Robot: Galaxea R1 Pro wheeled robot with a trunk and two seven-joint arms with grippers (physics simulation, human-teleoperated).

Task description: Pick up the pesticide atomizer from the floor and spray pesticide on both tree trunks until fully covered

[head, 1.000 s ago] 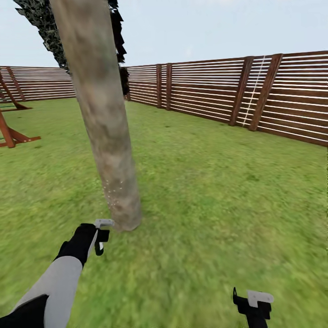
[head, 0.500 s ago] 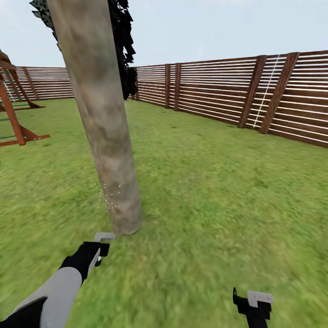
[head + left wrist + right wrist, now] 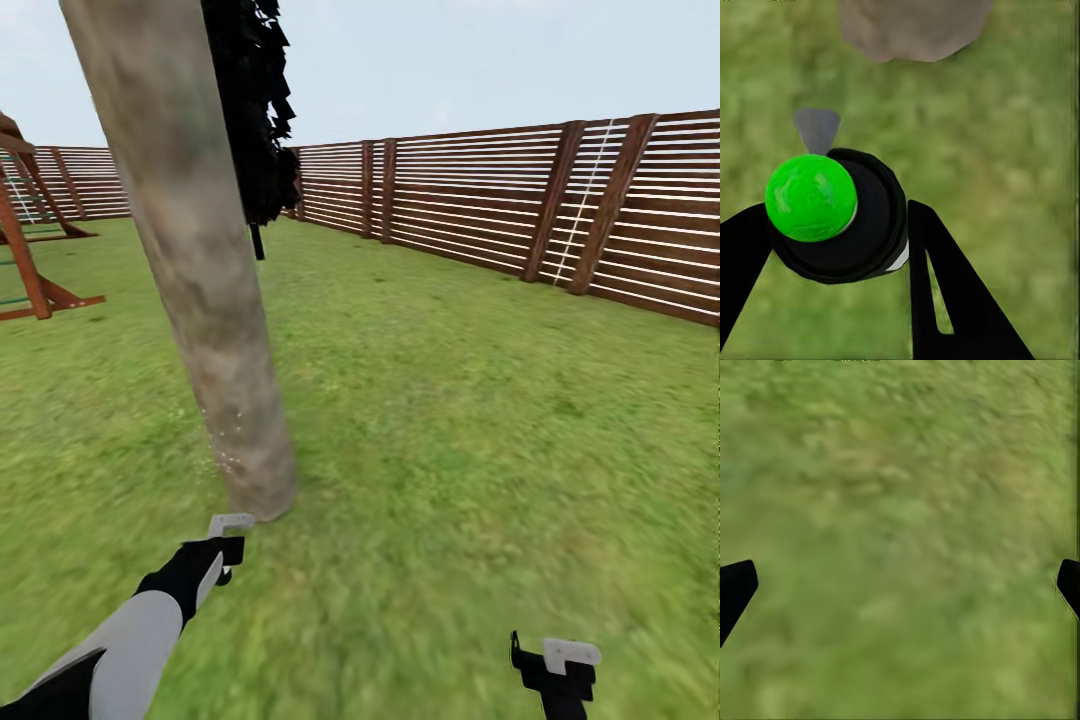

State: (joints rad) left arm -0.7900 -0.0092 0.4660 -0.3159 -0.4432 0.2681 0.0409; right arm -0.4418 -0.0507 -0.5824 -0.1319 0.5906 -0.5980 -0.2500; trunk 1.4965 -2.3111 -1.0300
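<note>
**Left gripper holding the atomizer at the foot of a tree trunk**

Nearest, low at my right, my right gripper (image 3: 556,668) hangs over bare lawn (image 3: 480,430); its wrist view shows my two black fingertips (image 3: 736,589) spread wide apart with only grass between them. At my left, my left gripper (image 3: 226,545) is clamped around the pesticide atomizer (image 3: 844,217), a black cylinder seen end-on in the wrist view, its top glowing green, with a grey nozzle pointing toward the trunk base. My black fingers (image 3: 945,292) press on both sides of the bottle. Just beyond the gripper rises the tree trunk (image 3: 205,290), mottled grey-brown and leaning slightly, standing in the grass. A small cloud of pale pesticide specks (image 3: 225,445) dots its lower part. Behind the trunk stands a dark columnar tree (image 3: 255,110). Farther left is a red-brown wooden play frame (image 3: 30,270). A slatted wooden fence (image 3: 520,210) rings the lawn.
</note>
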